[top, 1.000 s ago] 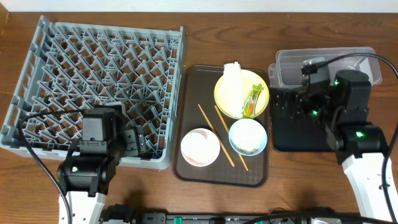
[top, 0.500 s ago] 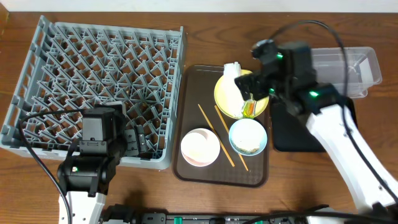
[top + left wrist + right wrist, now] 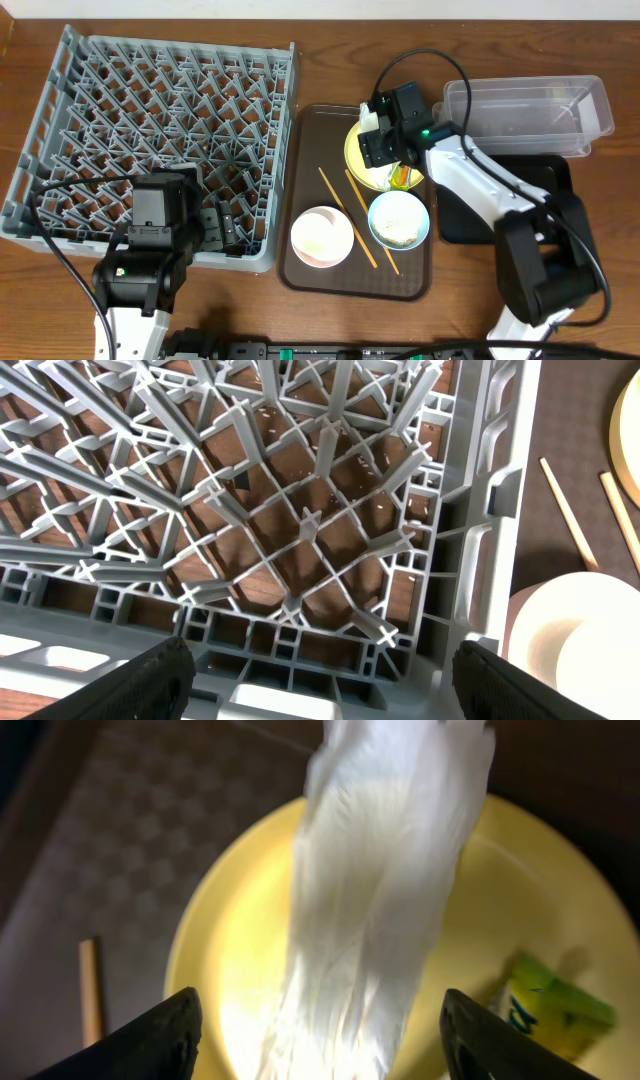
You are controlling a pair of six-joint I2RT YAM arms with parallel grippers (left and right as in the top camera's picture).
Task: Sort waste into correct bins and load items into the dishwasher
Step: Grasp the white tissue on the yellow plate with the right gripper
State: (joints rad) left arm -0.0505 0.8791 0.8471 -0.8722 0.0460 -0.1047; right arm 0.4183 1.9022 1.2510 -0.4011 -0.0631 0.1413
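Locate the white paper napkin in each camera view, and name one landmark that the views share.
Overhead: the napkin lies at the upper left of the yellow plate, partly hidden by the right arm.
Left wrist: not in view.
Right wrist: the napkin fills the centre, lying across the plate.
Shared landmark: the chopsticks, seen in all three views.

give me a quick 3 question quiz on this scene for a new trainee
1. True or false: the right tool is open over the napkin on the yellow plate.
2. Where do the chopsticks lie? A in the grey rack; B on the brown tray; C in the clear tub.
3. Fill in: the food scraps sit in the ____ bowl.
Key: 1 true; 2 B; 3 light-blue.
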